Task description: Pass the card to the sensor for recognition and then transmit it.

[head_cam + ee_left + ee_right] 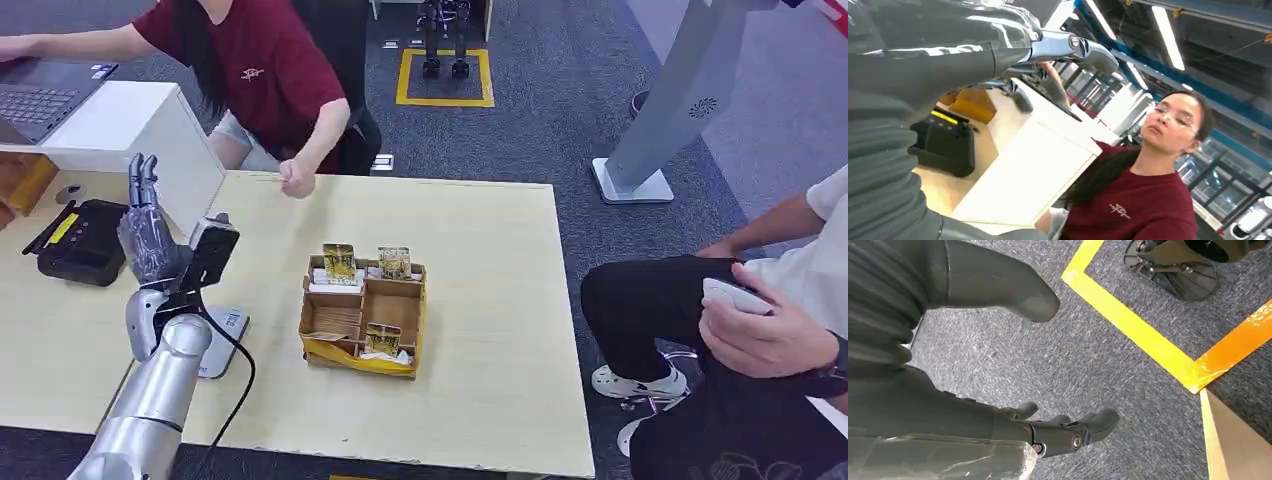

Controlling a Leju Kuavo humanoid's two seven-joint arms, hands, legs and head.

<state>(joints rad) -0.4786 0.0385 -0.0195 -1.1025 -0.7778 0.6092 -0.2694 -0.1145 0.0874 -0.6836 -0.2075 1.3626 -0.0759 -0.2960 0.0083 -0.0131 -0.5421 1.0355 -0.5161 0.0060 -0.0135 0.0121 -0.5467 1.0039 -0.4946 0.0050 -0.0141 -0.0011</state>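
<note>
Head view: my left hand (146,235) is raised, fingers straight and apart, empty; cards stand in the box (362,312) to its right, nearer it than my hanging, empty right hand (1058,432).

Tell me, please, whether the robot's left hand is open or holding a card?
Open: the left hand is raised, fingers straight, apart and holding nothing.

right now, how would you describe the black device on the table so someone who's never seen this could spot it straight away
Start at the light wooden table and go to its far left end, beside the white box with the laptop. The black device lies there, just beyond the raised left hand. It is the flat black unit with a yellow strip on top, unlike the brown cardboard organiser at the table's middle.
</note>
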